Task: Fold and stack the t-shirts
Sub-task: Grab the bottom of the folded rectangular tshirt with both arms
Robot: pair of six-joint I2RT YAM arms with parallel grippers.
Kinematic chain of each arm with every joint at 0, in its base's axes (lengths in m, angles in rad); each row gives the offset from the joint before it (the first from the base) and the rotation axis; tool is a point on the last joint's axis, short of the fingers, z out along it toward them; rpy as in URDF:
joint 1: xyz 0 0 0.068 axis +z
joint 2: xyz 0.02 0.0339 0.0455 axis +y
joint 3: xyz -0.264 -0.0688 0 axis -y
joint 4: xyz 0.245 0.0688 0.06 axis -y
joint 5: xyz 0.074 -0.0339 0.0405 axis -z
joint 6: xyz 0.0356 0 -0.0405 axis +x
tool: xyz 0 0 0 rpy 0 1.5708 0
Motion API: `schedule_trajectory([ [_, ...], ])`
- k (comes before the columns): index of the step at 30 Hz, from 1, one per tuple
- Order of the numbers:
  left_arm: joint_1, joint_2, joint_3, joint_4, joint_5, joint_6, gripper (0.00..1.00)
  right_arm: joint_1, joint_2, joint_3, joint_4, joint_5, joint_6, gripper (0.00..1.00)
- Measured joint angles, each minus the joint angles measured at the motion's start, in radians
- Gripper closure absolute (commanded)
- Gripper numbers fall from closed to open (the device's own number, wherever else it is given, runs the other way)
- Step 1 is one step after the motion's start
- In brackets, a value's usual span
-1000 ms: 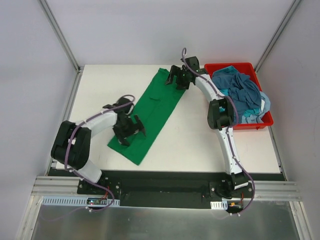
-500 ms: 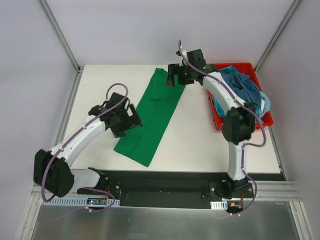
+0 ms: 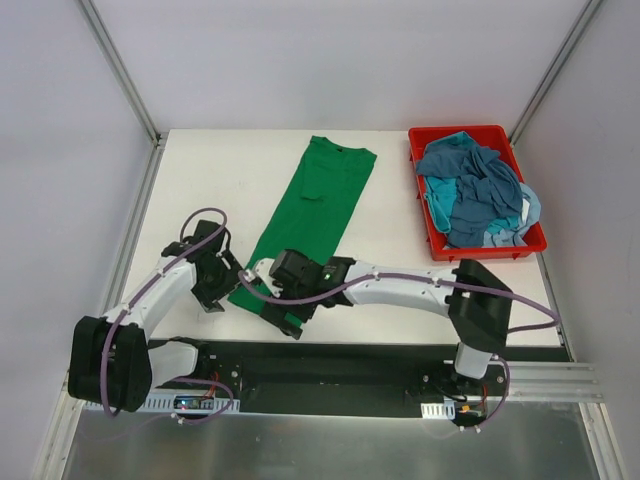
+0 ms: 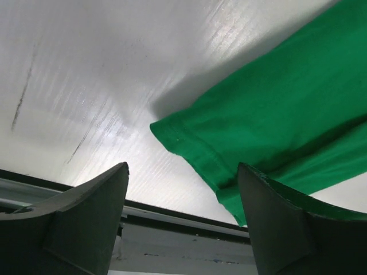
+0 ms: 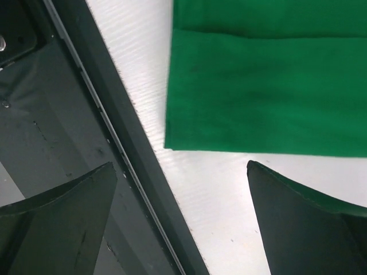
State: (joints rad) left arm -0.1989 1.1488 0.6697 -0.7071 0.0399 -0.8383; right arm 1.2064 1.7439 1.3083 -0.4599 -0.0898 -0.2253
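Observation:
A green t-shirt (image 3: 315, 205), folded into a long narrow strip, lies diagonally on the white table from the far middle to the near edge. My left gripper (image 3: 220, 290) is open and empty, low over the table just left of the shirt's near left corner. In the left wrist view that corner (image 4: 172, 130) lies ahead of the open gripper (image 4: 180, 166). My right gripper (image 3: 288, 315) is open and empty at the shirt's near end. In the right wrist view the shirt's hem (image 5: 258, 86) lies just beyond the open gripper (image 5: 182, 165).
A red bin (image 3: 535, 240) at the far right holds a heap of blue t-shirts (image 3: 480, 195). The black front rail (image 3: 330, 360) runs along the table's near edge, right beside both grippers; it also shows in the right wrist view (image 5: 86, 143).
My right arm has swung from the shirt's far end to its near end. My left gripper has come off the shirt toward the near left corner. The shirt now lies stretched straight.

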Motion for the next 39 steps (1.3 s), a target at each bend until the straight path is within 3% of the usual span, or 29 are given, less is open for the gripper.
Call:
schedule_trajectory([
  [4,0.001,0.043,-0.023,0.043,0.006,0.004,0.42,0.058,0.070,0.000,0.047,0.024,0.015,0.14],
  [12,0.018,0.155,-0.031,0.122,0.018,0.017,0.49,0.066,0.172,-0.002,0.132,0.049,0.034,0.26],
  [15,0.024,0.161,-0.031,0.122,0.018,0.017,0.57,0.066,0.179,-0.019,0.159,0.053,0.034,0.35],
  [23,0.024,0.178,-0.026,0.107,0.001,0.018,0.63,0.067,0.199,-0.030,0.203,0.094,0.034,0.49],
  [29,0.026,0.220,-0.003,0.090,-0.009,0.018,1.00,0.071,0.193,-0.060,0.254,0.159,0.032,0.72],
  [34,0.030,0.231,0.007,0.097,0.012,0.021,1.00,0.072,0.172,-0.106,0.323,0.176,0.036,0.85],
  [37,0.030,0.195,-0.014,0.108,0.011,0.020,1.00,0.072,0.140,-0.158,0.372,0.142,0.030,1.00],
  [39,0.030,0.151,-0.039,0.119,0.008,0.020,1.00,0.072,0.114,-0.191,0.382,0.103,0.028,1.00],
])
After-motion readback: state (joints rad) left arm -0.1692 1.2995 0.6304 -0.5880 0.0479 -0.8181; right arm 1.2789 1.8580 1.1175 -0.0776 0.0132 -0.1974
